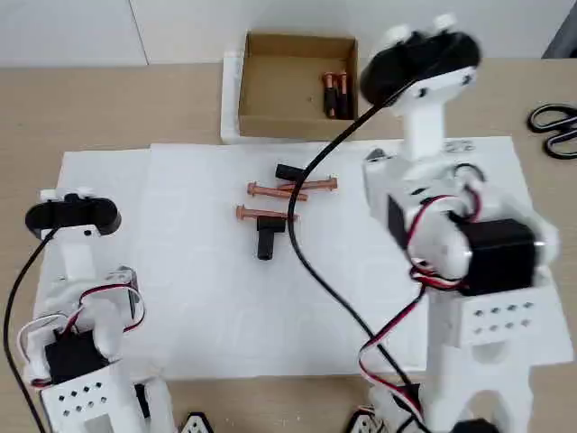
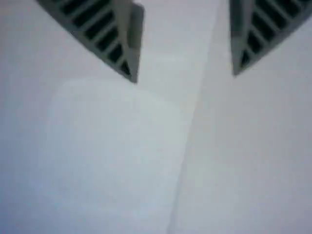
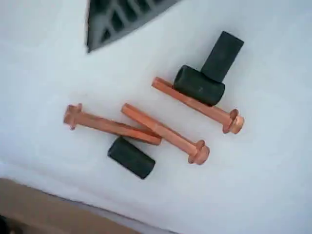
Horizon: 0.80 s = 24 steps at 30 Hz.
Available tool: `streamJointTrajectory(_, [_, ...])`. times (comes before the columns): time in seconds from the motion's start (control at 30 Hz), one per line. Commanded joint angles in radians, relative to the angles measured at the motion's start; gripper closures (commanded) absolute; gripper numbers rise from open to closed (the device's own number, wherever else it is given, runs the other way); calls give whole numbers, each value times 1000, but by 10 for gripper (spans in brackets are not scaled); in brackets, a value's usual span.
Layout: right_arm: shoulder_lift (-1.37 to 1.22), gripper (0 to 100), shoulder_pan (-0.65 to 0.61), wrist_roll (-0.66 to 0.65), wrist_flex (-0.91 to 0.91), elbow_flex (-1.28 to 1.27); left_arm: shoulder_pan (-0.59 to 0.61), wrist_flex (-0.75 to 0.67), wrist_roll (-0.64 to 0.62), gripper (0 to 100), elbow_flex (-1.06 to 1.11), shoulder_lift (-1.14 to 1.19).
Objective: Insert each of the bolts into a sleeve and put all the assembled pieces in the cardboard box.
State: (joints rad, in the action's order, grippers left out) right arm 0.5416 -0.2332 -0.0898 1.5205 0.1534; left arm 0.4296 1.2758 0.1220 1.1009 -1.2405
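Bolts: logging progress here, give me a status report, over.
Left gripper open over paper. Three bolts on paper among sleeves; assembled pieces in cardboard box. An arm's cable crosses above bolts.

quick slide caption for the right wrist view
Three copper bolts and three black sleeves clustered together on white paper, awaiting assembly.
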Motion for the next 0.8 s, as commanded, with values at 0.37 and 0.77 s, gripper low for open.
streamJointTrajectory(0.37, [111, 812, -220, 137, -397, -651, -3, 0, 2, 880, -4, -5])
streamJointTrajectory(0.77, [-255, 809, -213, 397, -769, -732, -3, 0, 2, 881, -2, -5])
